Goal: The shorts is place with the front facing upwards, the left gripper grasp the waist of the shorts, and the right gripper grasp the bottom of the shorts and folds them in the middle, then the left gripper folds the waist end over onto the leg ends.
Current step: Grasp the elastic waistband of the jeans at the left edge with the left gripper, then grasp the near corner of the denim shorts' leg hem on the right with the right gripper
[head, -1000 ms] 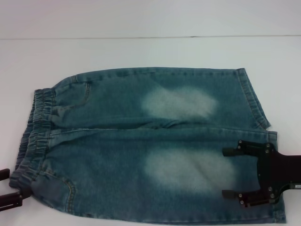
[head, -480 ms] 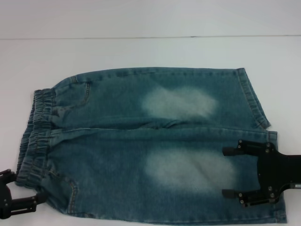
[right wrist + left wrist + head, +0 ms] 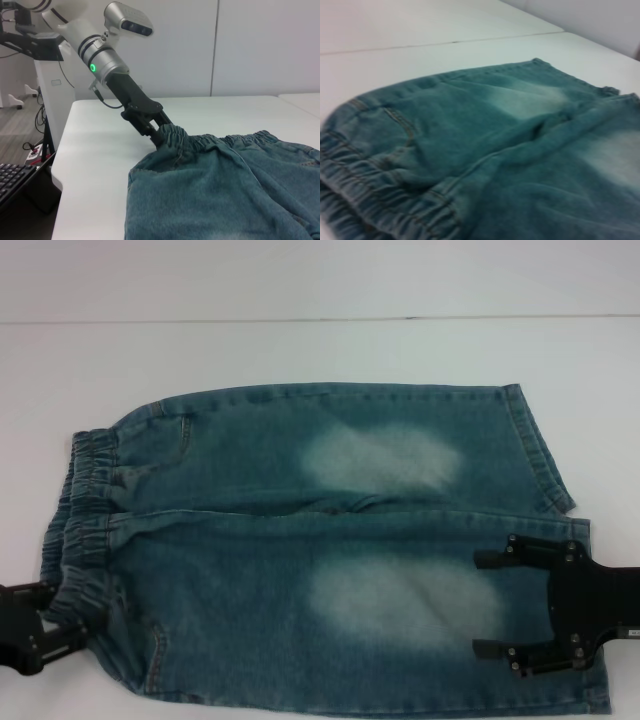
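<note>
Denim shorts (image 3: 320,540) spread flat on the white surface (image 3: 300,350), front up, waistband (image 3: 75,530) toward the robot's left, leg hems (image 3: 560,540) toward its right. Lying close to the near edge of the surface, with broad bare room beyond the far side of the cloth and a narrower strip past the hems.

Left hand (image 3: 55,625) at the near corner of the waistband, fingers still open around the gathered elastic, starting to close; from the right wrist view, the same hand (image 3: 161,134) closing around the bunched waist at the corner, near the surface's own edge.

Right hand (image 3: 480,605) hovering over the near leg, just inside the hem, fingers (image 3: 492,560) spread wide and holding nothing.

Far leg lying flat, its hem corner (image 3: 560,502) slightly turned.
</note>
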Controlling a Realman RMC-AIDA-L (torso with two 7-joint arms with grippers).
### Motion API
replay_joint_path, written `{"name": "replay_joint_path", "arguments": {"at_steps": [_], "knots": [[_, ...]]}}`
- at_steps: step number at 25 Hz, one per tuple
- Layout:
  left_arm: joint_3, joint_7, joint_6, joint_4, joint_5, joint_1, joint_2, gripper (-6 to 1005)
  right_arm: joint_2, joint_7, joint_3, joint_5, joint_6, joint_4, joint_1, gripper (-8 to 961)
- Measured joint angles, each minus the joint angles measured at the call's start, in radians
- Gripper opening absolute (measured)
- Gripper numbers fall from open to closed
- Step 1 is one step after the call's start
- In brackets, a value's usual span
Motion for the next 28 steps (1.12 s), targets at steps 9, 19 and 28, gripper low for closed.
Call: {"name": "replay_joint_path", "arguments": {"at_steps": [9, 19, 28], "knots": [[-0.013, -0.055, -0.084, 0.001, -0.068, -0.004, 0.000, 447, -0.005, 0.037, 0.015, 0.000, 0.017, 0.005, -0.008, 922], [-0.013, -0.066, -0.130, -0.021, -0.087, -0.007, -0.002, 46, -0.035, 0.255, 0.029, -0.138, -0.133, -0.243, -0.032, 911], [-0.014, -0.060, -0.132, -0.028, -0.095, -0.007, -0.002, 47, -0.036, 0.505, -0.029, -0.435, -0.182, -0.446, 0.028, 900]]}}
